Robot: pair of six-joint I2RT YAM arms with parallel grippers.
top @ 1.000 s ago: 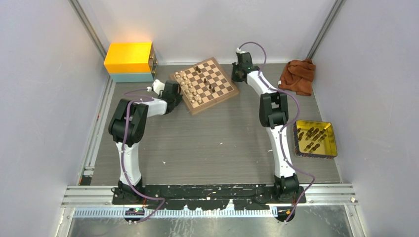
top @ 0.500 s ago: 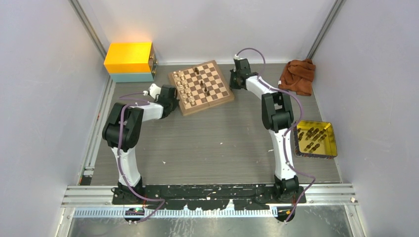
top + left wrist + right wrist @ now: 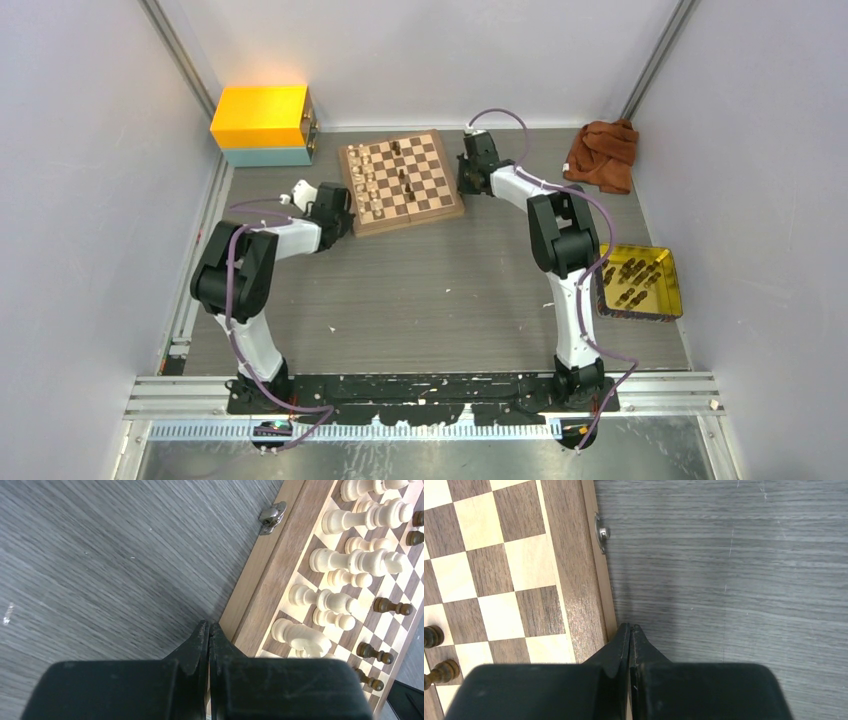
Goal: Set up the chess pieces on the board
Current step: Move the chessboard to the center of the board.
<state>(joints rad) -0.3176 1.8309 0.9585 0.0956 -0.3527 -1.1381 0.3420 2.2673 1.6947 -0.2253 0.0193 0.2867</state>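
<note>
— Grey table [image 3: 420, 290] is seen; the board [image 3: 402, 183] is set at its far side, chess pieces [image 3: 357, 561] on it.
— Left gripper [image 3: 208, 629] and right gripper [image 3: 630, 629] are closed tight, nothing held, beside opposite edges; contact is hidden.

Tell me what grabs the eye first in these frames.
The board at the table's far side is flanked by both arms: the left gripper, shut, is at its left edge and the right gripper, shut, at its right edge. Cream pieces crowd the board's left side. Many dark pieces lie in the yellow tray at the right.
</note>
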